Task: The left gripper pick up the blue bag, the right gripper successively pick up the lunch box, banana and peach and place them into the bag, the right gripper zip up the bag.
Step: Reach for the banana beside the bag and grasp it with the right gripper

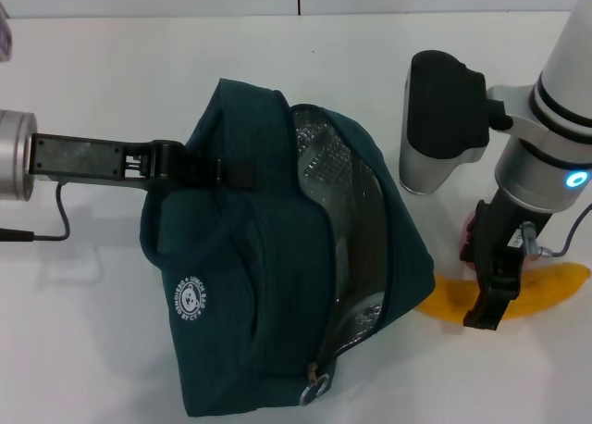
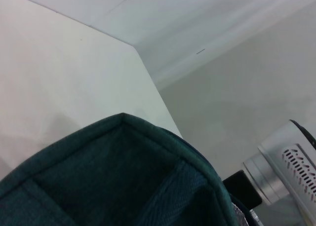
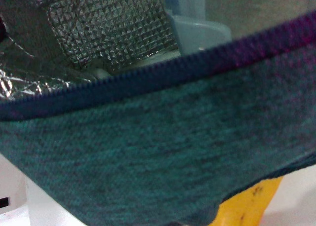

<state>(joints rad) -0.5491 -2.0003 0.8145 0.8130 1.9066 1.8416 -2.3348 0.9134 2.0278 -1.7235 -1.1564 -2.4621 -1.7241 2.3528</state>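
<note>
Head view shows one blue bag [image 1: 268, 257], one banana [image 1: 546, 290], a sliver of one pink peach [image 1: 469, 234] and two grippers. The left gripper [image 1: 180, 160] is clenched on the bag's top edge near a handle, holding its foil-lined mouth gaping toward the right side. The right gripper [image 1: 488, 304] hangs just above the banana, which lies on the white table [image 1: 111, 63] beside the bag's right flank; whether its fingers are parted or closed cannot be told. One lunch box [image 3: 195, 23] sits inside the bag (its pale blue lid shows in the right wrist view).
</note>
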